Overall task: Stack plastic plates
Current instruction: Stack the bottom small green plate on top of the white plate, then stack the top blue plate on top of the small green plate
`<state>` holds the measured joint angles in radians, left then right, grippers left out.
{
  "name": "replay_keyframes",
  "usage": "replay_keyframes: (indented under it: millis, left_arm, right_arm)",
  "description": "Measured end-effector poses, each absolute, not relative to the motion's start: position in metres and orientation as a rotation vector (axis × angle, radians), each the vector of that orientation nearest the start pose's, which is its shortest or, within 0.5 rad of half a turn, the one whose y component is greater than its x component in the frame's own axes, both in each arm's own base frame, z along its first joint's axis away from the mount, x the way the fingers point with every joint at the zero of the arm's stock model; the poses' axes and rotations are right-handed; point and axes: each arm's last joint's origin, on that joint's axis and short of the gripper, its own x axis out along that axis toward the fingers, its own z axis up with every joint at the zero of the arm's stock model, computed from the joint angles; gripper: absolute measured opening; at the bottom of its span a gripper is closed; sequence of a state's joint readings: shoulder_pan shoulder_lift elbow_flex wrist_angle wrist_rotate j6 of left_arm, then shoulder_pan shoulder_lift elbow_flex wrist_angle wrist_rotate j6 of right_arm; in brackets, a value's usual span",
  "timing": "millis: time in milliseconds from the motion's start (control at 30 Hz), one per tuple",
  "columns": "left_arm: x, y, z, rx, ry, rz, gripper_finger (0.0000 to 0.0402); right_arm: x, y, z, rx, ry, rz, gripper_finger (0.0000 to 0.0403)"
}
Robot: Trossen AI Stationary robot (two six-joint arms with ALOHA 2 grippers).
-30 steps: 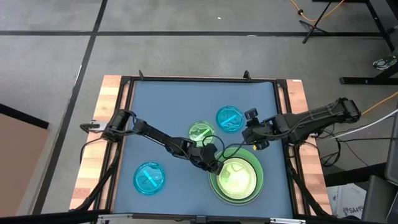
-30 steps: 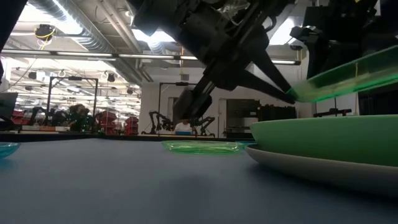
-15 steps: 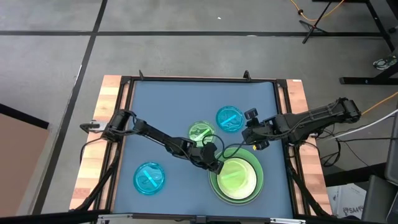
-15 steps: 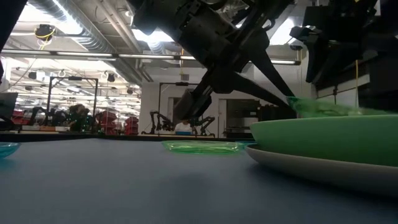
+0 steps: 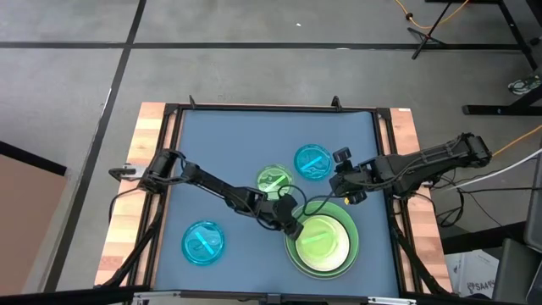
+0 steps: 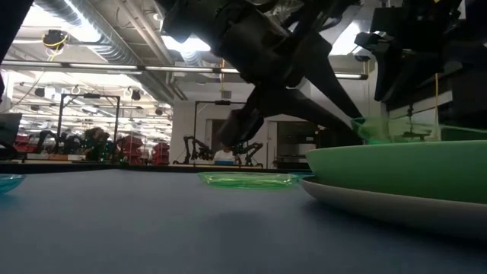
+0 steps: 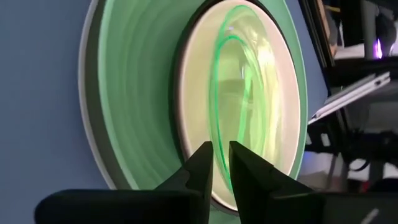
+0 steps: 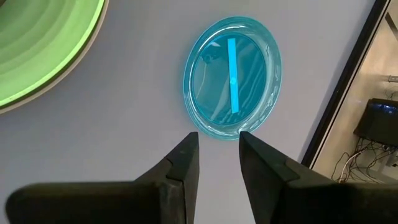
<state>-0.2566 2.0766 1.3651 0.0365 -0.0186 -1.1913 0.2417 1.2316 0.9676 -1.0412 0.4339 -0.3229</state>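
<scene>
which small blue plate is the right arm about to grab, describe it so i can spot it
Start from the big green plate stack at the table's near right. Just beyond it, two small plates sit side by side; take the blue plate in front of the right end effector, not the green plate beside it.

The left arm reaches from the left side of the bench diagonally toward the middle, elbow low, wrist angled down. Its pincer (image 5: 295, 229) sits at the far-left rim of the plate stack; in the left wrist view the two dark fingers (image 7: 200, 168) stand a narrow slit apart, with the green plate's edge between them, so the grip looks only just loosened. The right arm comes in from the right side, stretched nearly level across the bench edge. Its pincer (image 5: 339, 169) hangs above the surface, tips pointing left, the fingers (image 8: 186, 158) parted with a clear gap and nothing between them.
</scene>
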Motion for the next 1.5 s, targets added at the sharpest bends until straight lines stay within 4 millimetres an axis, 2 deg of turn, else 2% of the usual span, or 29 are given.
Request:
replay_keyframes:
  millis: [333,500,800,1067,1267,1500]
  left_arm:
    - [0.432,-0.126,0.162,-0.951,0.691,0.145,0.0044]
    - [0.432,-0.126,0.162,-0.936,0.691,0.141,0.005]
    - [0.432,-0.123,0.162,-0.911,0.662,0.175,0.0094]
    - [0.435,-0.114,0.162,-0.843,0.684,0.119,0.0093]
    - [0.432,-0.109,0.175,-0.771,0.682,0.085,0.0093]
    - [0.421,-0.095,0.198,-0.689,0.722,0.074,0.0093]
  right_arm:
    - [0.206,0.038,0.256,-0.712,1.263,0.037,0.0105]
    - [0.206,0.038,0.256,-0.712,1.263,0.037,0.0105]
    - [0.206,0.038,0.256,-0.71,1.263,0.036,0.0105]
    - [0.206,0.038,0.256,-0.71,1.263,0.035,0.0105]
    - [0.206,0.038,0.256,-0.709,1.263,0.035,0.0105]
    - [0.207,0.038,0.256,-0.706,1.253,0.033,0.0105]
